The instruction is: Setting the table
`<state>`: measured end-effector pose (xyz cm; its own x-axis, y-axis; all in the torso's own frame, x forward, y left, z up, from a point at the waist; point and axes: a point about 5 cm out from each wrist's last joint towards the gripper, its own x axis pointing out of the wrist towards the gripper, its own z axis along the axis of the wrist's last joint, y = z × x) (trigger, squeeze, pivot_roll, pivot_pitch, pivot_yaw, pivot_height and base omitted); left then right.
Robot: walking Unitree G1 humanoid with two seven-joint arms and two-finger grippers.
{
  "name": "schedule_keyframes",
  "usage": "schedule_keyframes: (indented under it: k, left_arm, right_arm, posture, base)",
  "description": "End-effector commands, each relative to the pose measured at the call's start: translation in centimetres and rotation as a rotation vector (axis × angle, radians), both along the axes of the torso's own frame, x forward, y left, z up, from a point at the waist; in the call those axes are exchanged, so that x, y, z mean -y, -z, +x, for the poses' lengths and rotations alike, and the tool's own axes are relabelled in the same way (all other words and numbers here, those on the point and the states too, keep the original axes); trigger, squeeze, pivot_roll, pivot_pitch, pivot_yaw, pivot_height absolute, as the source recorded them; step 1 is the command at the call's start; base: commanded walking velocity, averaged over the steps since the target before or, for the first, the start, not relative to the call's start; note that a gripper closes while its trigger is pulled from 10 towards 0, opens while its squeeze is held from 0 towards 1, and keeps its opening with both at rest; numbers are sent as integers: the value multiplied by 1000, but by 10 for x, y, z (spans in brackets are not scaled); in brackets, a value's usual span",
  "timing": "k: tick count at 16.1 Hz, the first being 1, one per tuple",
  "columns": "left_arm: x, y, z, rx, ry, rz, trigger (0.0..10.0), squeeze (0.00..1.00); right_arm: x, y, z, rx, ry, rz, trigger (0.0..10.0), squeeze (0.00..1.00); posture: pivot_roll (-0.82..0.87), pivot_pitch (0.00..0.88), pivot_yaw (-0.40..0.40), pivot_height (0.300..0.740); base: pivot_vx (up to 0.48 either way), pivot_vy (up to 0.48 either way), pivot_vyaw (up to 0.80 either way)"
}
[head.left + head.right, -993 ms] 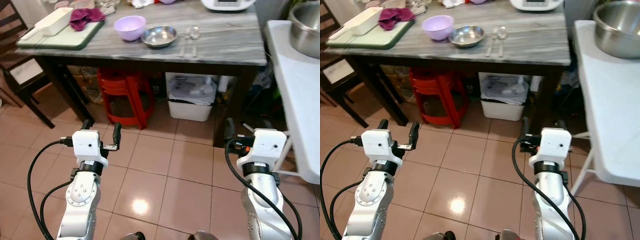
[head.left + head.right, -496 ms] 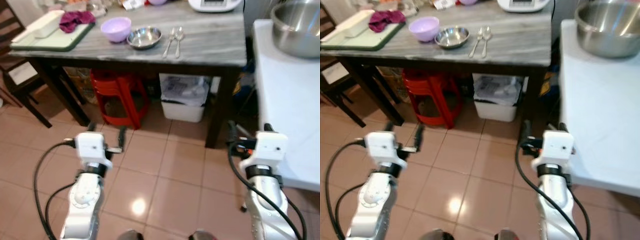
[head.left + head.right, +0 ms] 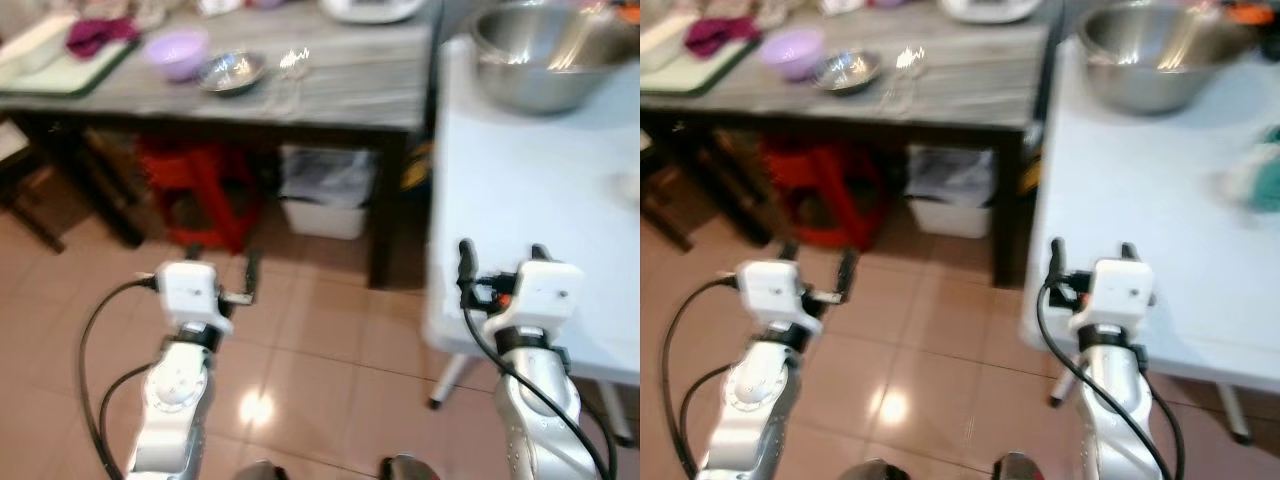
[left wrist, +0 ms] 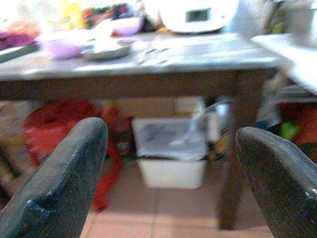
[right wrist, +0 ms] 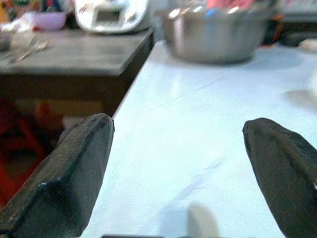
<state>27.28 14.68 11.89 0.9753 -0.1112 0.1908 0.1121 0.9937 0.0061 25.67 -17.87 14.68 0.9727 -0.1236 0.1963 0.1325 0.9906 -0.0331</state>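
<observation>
Our right gripper [image 3: 497, 262]: fingers apart, empty, at white table [image 3: 520, 190] | left gripper [image 3: 220, 268]: apart, empty | silver fork and spoon [image 3: 288, 72]: blurred, long axes running away from us | no writing legible

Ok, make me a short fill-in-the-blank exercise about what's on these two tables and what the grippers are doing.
1. The purple bowl sits on the ____ table.
2. The big steel bowl stands on the ____ table.
3. Both the left gripper and the right gripper have their fingers ____.
4. Under the grey table stand red ____.

Missing words: grey; white; open; stools
</observation>
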Motion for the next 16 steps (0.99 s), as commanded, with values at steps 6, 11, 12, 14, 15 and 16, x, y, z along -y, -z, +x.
schedule_keyframes:
  k: [6, 11, 12, 14, 15, 16]
  left_arm:
    - [-12, 2, -1, -7, -36, 18, 10000, 0]
    - [-11, 1, 1, -5, -35, 17, 10000, 0]
    - [-12, 1, 1, -7, -35, 18, 10000, 0]
    - [-13, 1, 2, -8, -37, 20, 10000, 0]
    - [-13, 1, 2, -7, -35, 24, 10000, 0]
    - [-13, 1, 2, -7, -35, 24, 10000, 0]
  right_arm:
    - [-6, 5, 4, -50, 27, 37, 10000, 0]
    - [-9, 4, 7, -45, 26, -20, 10000, 0]
    - [-11, 5, 7, -34, -4, 7, 10000, 0]
    - [-11, 2, 7, -10, -6, -34, 10000, 0]
    - [-15, 3, 7, -23, -61, 31, 10000, 0]
    - [-16, 2, 6, -16, -69, 32, 10000, 0]
  posture:
    - [-120, 174, 99, 740]
    - [-118, 174, 103, 740]
    - [-117, 173, 104, 740]
    - [-116, 171, 107, 740]
    - [-115, 171, 109, 740]
    - [-114, 171, 109, 740]
  base:
    - [0, -303, 0]
    - [0, -329, 0]
    - [0, -330, 0]
    - [0, -298, 0]
    - [0, -274, 0]
    - [0, 0, 0]
